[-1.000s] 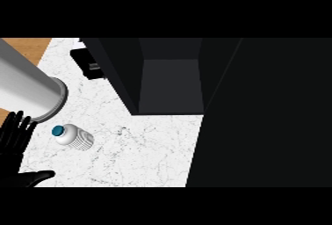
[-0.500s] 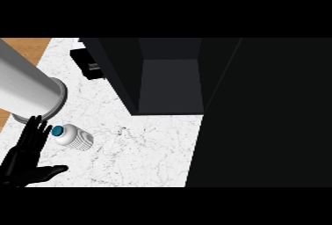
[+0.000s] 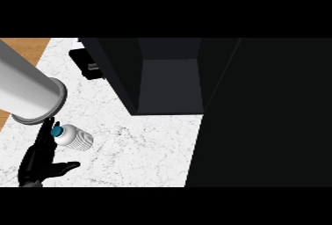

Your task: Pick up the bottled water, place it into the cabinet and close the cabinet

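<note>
1 bottled water (image 3: pixel 73 137) lies just beside the open left robot hand (image 3: pixel 40 160).

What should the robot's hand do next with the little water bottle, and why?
Probably curl its fingers round the bottled water. The left hand is open right beside the bottle's left side, thumb spread below it, but not holding it yet. The cabinet stands open behind, so a grasp should come before any lifting.

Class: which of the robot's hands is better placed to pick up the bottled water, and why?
Left. The left hand is open right beside the bottled water on the counter; no right hand shows in the head view.
</note>
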Robot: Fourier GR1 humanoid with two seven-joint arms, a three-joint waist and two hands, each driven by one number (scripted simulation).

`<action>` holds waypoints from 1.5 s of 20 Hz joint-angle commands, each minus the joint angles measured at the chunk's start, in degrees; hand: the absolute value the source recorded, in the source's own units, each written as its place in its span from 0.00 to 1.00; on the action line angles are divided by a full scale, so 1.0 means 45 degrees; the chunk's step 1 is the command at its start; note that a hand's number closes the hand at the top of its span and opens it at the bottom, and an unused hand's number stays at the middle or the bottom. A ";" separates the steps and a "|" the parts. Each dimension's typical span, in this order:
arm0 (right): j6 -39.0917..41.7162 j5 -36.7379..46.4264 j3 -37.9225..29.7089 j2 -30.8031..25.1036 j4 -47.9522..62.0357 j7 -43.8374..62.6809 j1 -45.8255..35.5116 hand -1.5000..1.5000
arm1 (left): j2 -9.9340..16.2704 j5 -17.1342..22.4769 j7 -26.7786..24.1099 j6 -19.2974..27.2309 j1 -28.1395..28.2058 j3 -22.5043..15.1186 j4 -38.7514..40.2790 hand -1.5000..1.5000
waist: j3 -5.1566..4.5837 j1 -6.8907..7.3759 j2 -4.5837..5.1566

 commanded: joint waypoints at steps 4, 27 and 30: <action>-0.0146 0.0999 -0.0236 -0.0383 -0.1439 0.0946 -0.0157 0.00 | 0.0565 -0.0406 -0.2178 -0.0191 -0.1325 0.0129 0.3164 0.00 | 0.0001 0.0021 0.0009; -0.0510 -0.0067 -0.0351 -0.1260 -0.0562 -0.0381 0.0208 0.00 | 0.0332 -0.2023 -0.6497 0.1435 -0.3310 -0.1084 0.5434 1.00 | 0.0023 0.0045 -0.0011; -0.0704 0.0479 -0.0274 -0.1392 -0.1600 0.0536 0.0087 0.00 | 0.0080 -0.2295 -0.7208 0.2387 -0.3613 -0.1147 0.5836 1.00 | -0.0010 -0.0115 0.0023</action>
